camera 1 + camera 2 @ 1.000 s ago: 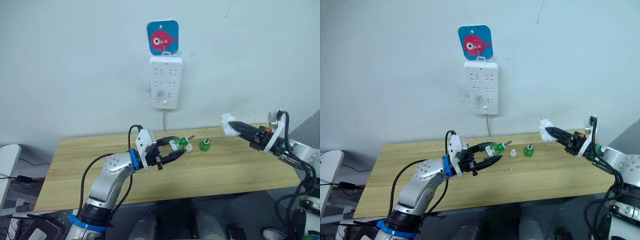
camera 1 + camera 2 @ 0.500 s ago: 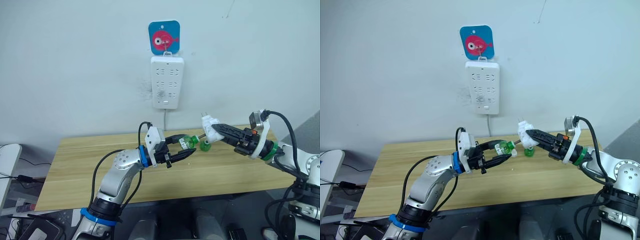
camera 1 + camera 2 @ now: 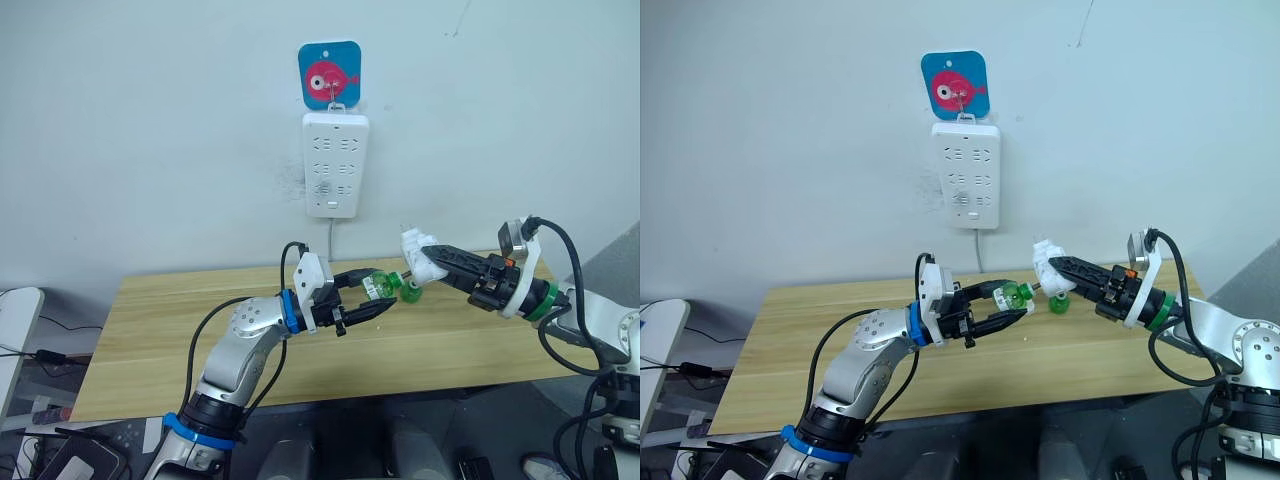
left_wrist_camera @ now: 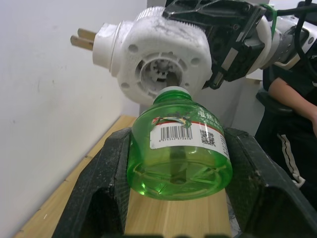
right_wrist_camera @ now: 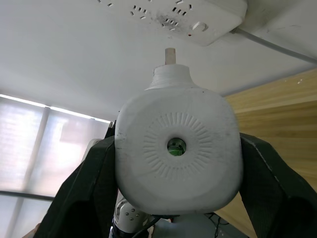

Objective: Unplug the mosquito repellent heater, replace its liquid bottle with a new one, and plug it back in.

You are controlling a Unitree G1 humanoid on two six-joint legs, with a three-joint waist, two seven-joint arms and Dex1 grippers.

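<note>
Where bottle (image 4: 179, 144) meets heater (image 4: 158, 54) — threaded socket

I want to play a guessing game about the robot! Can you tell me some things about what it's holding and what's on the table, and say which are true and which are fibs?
1. The left gripper holds a green liquid bottle. True.
2. The mosquito repellent heater is plugged into the power strip. False: the right gripper holds it in the air, away from the strip.
3. The bottle's neck points at the heater's underside opening. True.
4. Another small green bottle stands on the wooden table. True.
5. The power strip lies on the table. False: it hangs on the wall under a fish picture.
</note>
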